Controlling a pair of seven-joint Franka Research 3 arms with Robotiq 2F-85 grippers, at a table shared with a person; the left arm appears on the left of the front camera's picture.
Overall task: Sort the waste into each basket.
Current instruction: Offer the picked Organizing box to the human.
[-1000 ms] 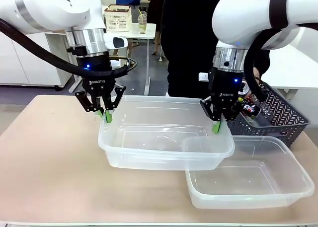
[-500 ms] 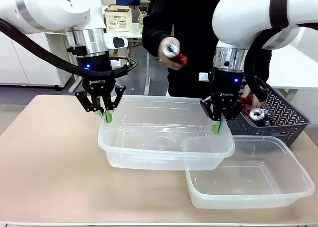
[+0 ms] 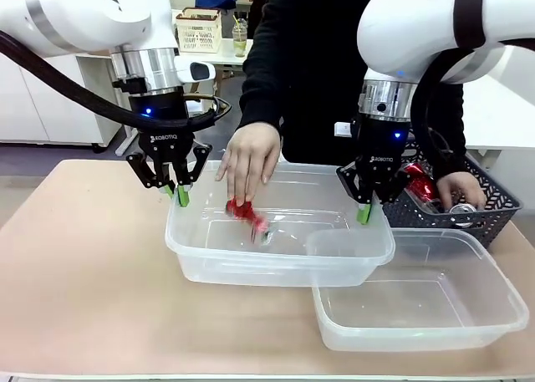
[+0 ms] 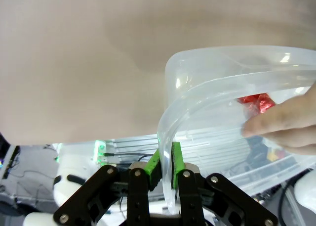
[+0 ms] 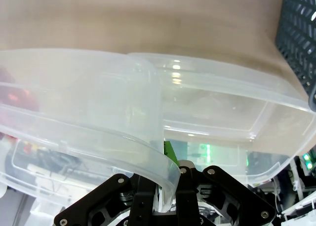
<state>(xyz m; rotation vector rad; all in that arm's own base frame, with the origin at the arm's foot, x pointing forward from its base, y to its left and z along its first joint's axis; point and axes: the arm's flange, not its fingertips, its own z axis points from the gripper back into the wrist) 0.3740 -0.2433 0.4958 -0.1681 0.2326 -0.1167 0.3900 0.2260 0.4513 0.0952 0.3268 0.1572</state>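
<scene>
— Clear plastic fills both my wrist feeds. What are the jaws doing?

— I see the left gripper clamped on the rim of the larger tub, its green pads pinching the wall from either side. The right gripper grips the opposite rim of that tub the same way.

— And the waste?

— A red can lies inside that tub, between the two sets of jaws, nearer my left ones, right under the person's hand. More cans sit in the dark lattice basket just beyond my right jaws, where the person's other hand rests. The smaller tub sits on the table, partly tucked beneath the larger one, below my right jaws.
</scene>
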